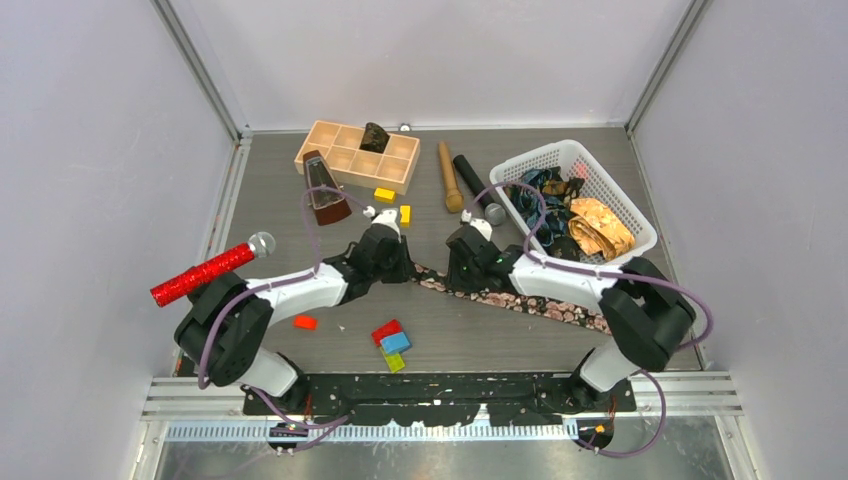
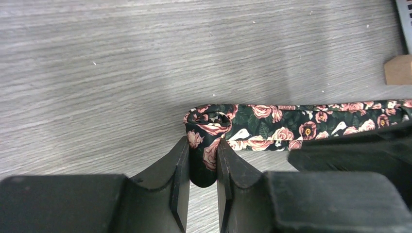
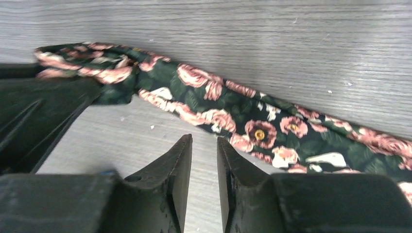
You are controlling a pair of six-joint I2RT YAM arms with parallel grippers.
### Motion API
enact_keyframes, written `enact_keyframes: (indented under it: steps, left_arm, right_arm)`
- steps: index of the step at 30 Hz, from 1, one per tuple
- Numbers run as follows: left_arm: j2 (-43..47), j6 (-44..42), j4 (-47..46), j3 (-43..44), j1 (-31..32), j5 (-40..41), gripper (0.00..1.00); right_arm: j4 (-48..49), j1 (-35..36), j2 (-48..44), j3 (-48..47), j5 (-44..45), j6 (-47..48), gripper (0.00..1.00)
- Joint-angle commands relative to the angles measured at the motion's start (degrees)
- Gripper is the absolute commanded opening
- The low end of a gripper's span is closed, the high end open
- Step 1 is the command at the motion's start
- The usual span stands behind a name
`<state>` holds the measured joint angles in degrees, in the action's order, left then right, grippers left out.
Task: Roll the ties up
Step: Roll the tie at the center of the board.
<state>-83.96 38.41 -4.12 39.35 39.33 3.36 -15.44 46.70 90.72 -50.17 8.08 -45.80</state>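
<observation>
Plainly, the black tie (image 1: 540,303) with pink roses lies flat on the table (image 1: 270,190), running diagonally from the middle out toward the right arm's base. Its near end (image 2: 209,128) is curled into a small first coil, and the left fingers (image 2: 180,165) are clamped on that coil, apparently to stop the slippery fabric from springing open. Just beside it, the right fingers (image 3: 177,165) stand slightly apart with nothing between them, hovering over bare wood at the edge of the flat stretch, likely placed to feed or steady the length while the coil turns. Almost the whole tie is unrolled, so the rolling looks barely begun. Further right, a white basket (image 1: 556,146) holds a heap of other ties (image 1: 598,228), golden and dark blue, awaiting their turn.
</observation>
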Motion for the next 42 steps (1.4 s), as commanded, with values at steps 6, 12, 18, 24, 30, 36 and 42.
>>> enact_keyframes:
  steps: [6,12,18,24,30,36,42]
  left_arm:
    - [-3.4,-8.6,11.3,10.6,6.1,16.8,0.14]
    - [-8.1,-12.8,16.8,16.2,9.9,24.8,0.12]
    - [-13.0,-16.0,20.1,20.9,13.1,32.9,0.11]
    - [-18.7,-18.5,22.9,25.7,16.6,40.4,0.09]
    - [-23.0,-20.0,25.3,28.8,19.9,46.1,0.08]
    - [-26.4,-20.7,27.3,31.3,22.4,50.0,0.11]
    - [-28.1,-21.1,28.4,33.1,24.9,51.4,0.36]
  right_arm:
    - [-0.8,0.0,-23.1,4.0,6.8,0.8,0.37]
    - [-5.7,-0.1,-37.0,6.8,16.1,-0.6,0.38]
    - [-11.1,-0.2,-48.7,8.3,21.6,-0.5,0.38]
    - [-15.5,-0.2,-54.1,8.3,24.3,-0.5,0.39]
    - [-17.6,-0.2,-56.3,8.6,25.8,-1.2,0.39]
    - [-18.1,-0.2,-57.0,8.8,26.2,-1.7,0.38]
    - [-18.9,-0.2,-57.4,9.1,26.5,-2.4,0.38]
